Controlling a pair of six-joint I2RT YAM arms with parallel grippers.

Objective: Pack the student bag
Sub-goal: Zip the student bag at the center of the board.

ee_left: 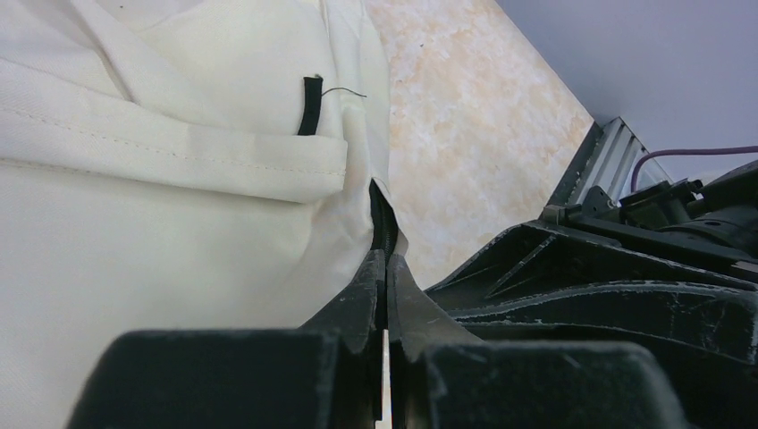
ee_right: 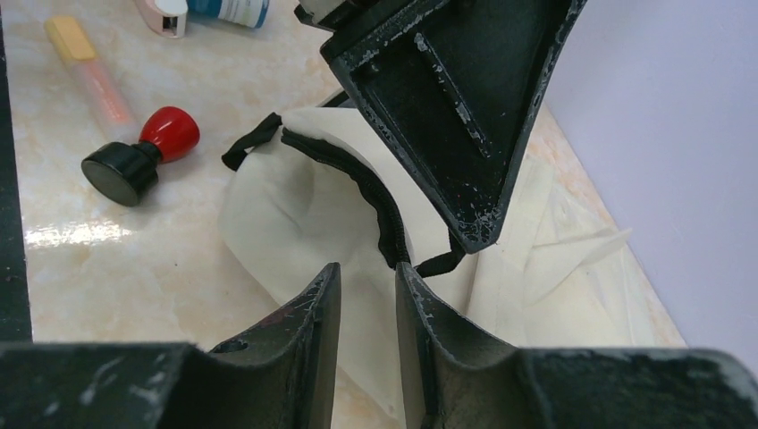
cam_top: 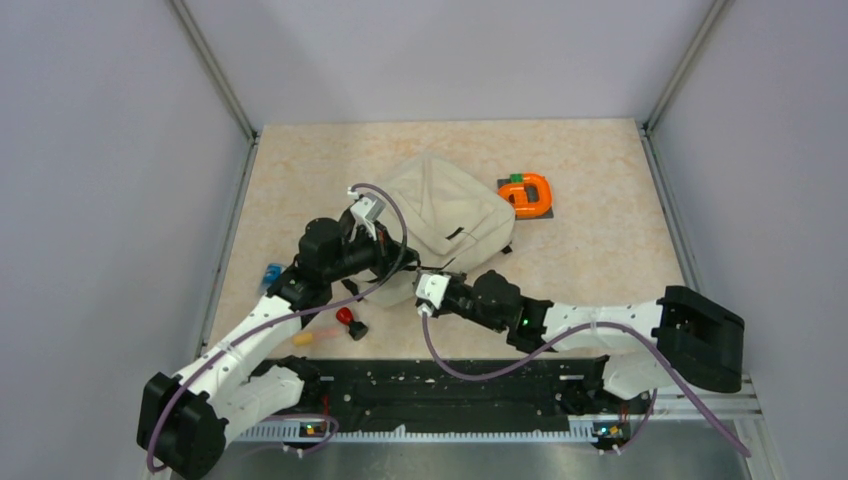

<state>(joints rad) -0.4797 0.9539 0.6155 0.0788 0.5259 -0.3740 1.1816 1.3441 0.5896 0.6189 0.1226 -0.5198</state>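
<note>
Overhead, the bag [cam_top: 445, 215] lies mid-surface [cam_top: 600, 260], with both arms at its near edge. Only the left wrist view shows the left end effector [ee_left: 386, 261] pressed together on the bag's black zipper edge [ee_left: 383, 214]. The right end effector [ee_right: 366, 277] hangs with fingers slightly apart just over the bag's opening. A red-knobbed stamp [ee_right: 143, 152] and a yellow marker [ee_right: 85, 67] lie beside.

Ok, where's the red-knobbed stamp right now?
In the top view the red-knobbed stamp lies on its side left of centre, beside the left arm, between the yellow marker and the near edge of the student bag.
</note>
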